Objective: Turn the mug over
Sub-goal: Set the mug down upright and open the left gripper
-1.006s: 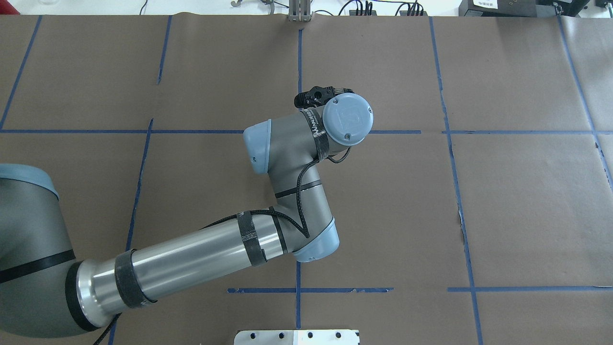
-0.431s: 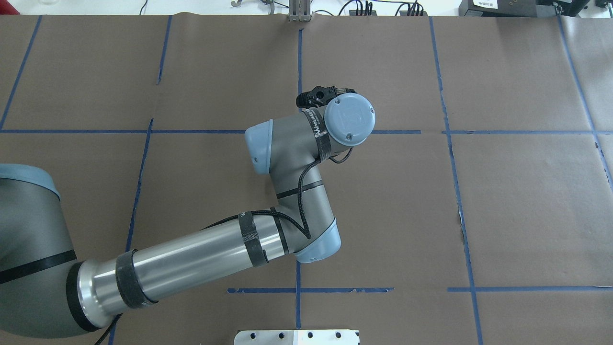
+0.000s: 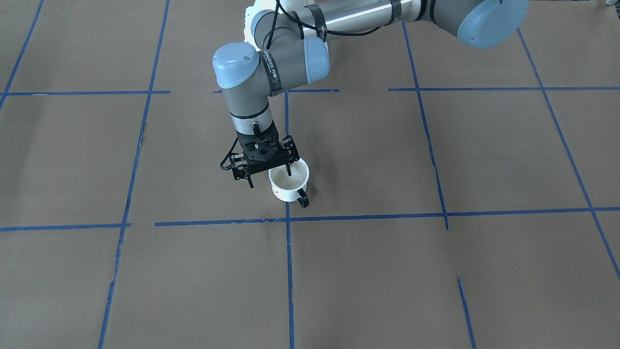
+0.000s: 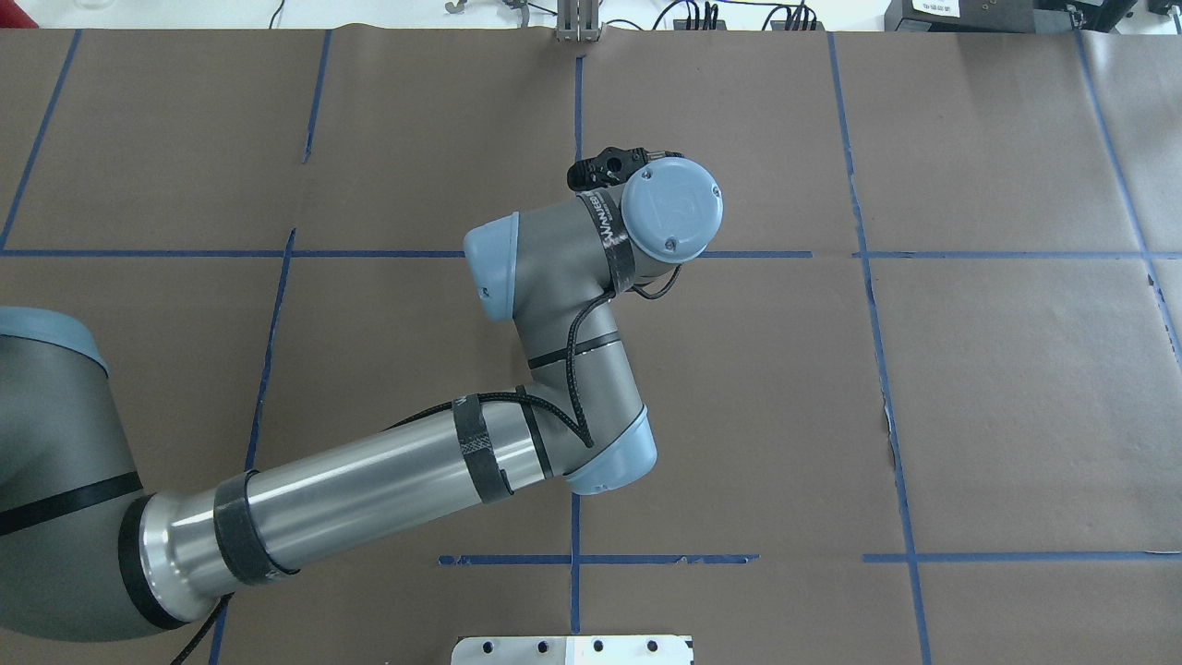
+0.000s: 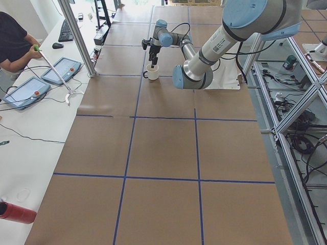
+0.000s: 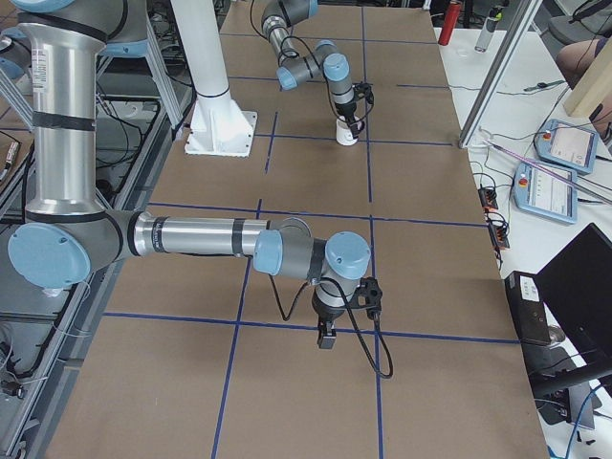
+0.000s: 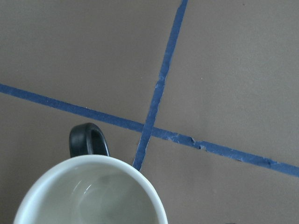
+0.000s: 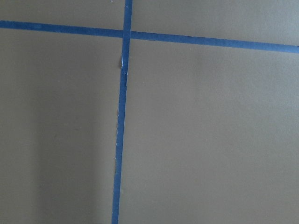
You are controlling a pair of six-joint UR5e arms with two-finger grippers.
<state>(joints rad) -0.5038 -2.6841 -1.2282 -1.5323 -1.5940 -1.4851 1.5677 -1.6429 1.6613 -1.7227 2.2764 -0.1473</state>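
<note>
The white mug [image 3: 289,186] stands upright, mouth up, on the brown paper next to a blue tape crossing. Its black handle [image 3: 303,199] points toward the operators' side; the smiley face does not show. My left gripper [image 3: 270,177] points down over it and is open: one finger [image 3: 289,169] hangs inside the mug and the other [image 3: 251,183] outside its wall. The left wrist view shows the mug's rim [image 7: 117,163] and handle from above. In the overhead view the wrist hides the mug. My right gripper [image 6: 325,333] hangs over bare paper far from the mug; I cannot tell its state.
Blue tape lines [image 3: 368,216] grid the brown paper. A white base plate [image 4: 572,649] sits at the robot's edge. An operator's bench with teach pendants [image 5: 61,71] and a metal post [image 5: 76,35] runs along the far side.
My left wrist and gripper have shifted a little away from the robot's base. The mug is hidden in every overhead frame.
</note>
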